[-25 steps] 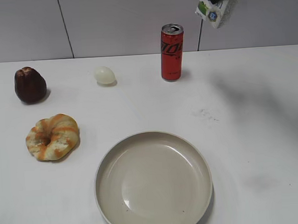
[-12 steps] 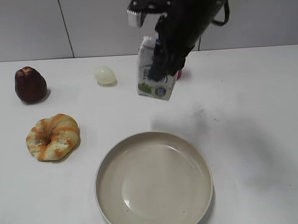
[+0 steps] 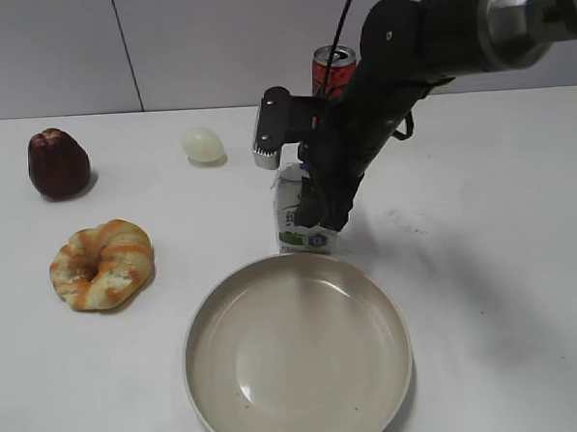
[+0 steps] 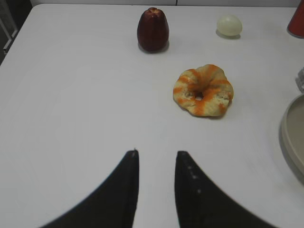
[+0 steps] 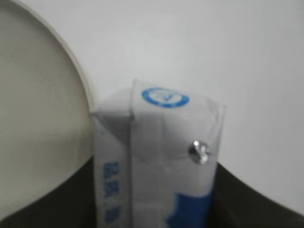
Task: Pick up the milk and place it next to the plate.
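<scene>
While the milk [image 3: 303,215] stands upright at the far rim of the plate [image 3: 298,351], just beside it, we see our right gripper [image 3: 318,197] pinching the carton from above; whether its base rests on the table [image 3: 483,225] we cannot tell. Beyond the plate, behind our arm, stands a red can [image 3: 333,68]. Left of the plate lie a doughnut [image 3: 102,263], an egg [image 3: 203,145] and a dark apple [image 3: 58,163]. Our left gripper [image 4: 156,161] hovers, fingers spread, holding nothing.

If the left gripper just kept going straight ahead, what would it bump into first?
Probably nothing soon. The left gripper points over bare table. The dark red apple stands far ahead, roughly in line, and the striped donut lies off to the right. Depth is hard to judge.
</scene>
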